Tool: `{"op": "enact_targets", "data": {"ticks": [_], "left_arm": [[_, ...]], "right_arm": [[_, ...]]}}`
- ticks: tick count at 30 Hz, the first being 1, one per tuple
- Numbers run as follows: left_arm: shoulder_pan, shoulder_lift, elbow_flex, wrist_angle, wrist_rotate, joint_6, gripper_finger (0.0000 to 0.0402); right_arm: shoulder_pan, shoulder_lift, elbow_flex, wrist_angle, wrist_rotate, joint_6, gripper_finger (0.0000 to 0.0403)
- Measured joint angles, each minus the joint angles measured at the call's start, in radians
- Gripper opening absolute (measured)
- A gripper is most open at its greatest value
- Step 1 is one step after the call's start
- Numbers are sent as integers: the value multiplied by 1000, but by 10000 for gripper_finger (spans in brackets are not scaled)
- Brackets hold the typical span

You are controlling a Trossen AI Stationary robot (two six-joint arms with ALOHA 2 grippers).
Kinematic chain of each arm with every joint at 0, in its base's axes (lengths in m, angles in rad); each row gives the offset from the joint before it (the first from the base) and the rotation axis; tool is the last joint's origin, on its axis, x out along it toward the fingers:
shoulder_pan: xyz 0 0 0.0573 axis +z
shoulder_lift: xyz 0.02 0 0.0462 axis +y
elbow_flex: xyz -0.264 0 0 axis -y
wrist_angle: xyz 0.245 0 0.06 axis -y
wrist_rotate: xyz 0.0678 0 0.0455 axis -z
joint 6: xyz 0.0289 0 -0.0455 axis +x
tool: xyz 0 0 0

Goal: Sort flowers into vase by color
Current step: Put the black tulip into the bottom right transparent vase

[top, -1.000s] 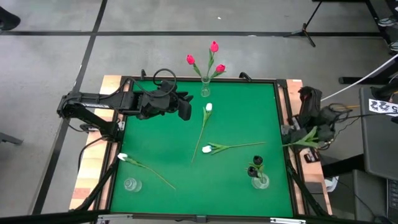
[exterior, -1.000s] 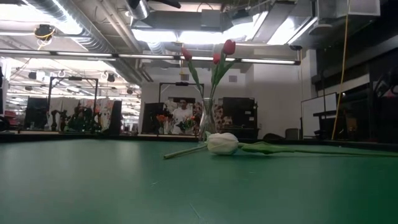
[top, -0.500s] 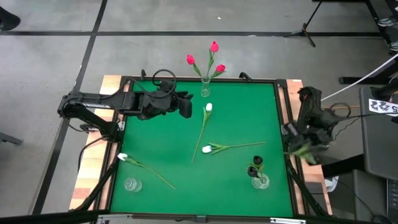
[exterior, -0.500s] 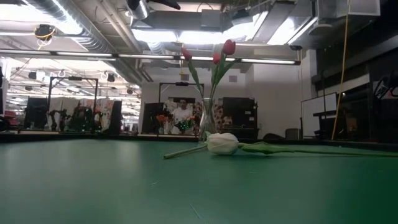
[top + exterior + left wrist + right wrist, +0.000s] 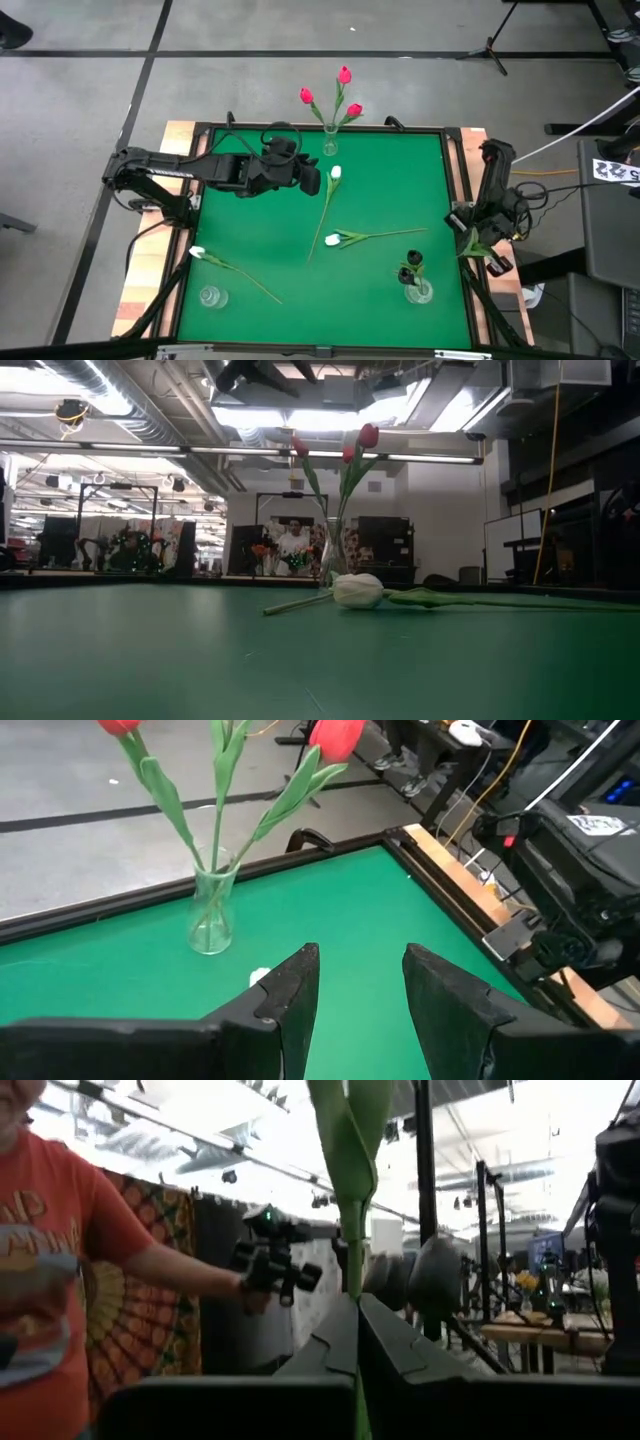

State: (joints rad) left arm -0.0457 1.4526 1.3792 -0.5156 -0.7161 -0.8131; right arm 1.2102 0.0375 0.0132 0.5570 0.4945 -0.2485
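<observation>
Having swung my half-spread, empty left gripper (image 5: pixel 312 181) toward the white tulip (image 5: pixel 335 173), I next descend on its stem for the clear glass vase (image 5: pixel 210 296), judging by the layout.

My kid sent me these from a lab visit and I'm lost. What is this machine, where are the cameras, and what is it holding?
It is a robot with two dark arms at a green table. One camera looks down from overhead, one sits at table level, and one rides on each wrist. Three white tulips lie on the table; the pink-red tulips stand in a glass vase. The left tool hovers open beside a white bud. The right tool, at the table's edge, is shut on a green stem.
</observation>
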Motion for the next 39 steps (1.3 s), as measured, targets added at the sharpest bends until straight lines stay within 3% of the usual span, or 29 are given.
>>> {"op": "enact_targets", "data": {"ticks": [8, 14, 19, 26, 34, 39], "left_arm": [[0, 3, 0, 3, -1, 3, 144], [-1, 3, 0, 3, -1, 15, 144], [-1, 3, 0, 3, -1, 35, 144], [-1, 3, 0, 2, -1, 57, 144], [0, 3, 0, 2, -1, 63, 143], [0, 3, 0, 2, -1, 63, 143]], "right_arm": [[-105, 202, -1, 143, -36, 43, 0], [-274, 476, -2, 435, -228, 115, 0], [-340, 609, -3, 594, -320, 174, 0], [-272, 674, -4, 647, -323, 210, 0], [-118, 682, -5, 641, -150, 106, 0], [-110, 704, -5, 653, -139, 86, 0]]}}
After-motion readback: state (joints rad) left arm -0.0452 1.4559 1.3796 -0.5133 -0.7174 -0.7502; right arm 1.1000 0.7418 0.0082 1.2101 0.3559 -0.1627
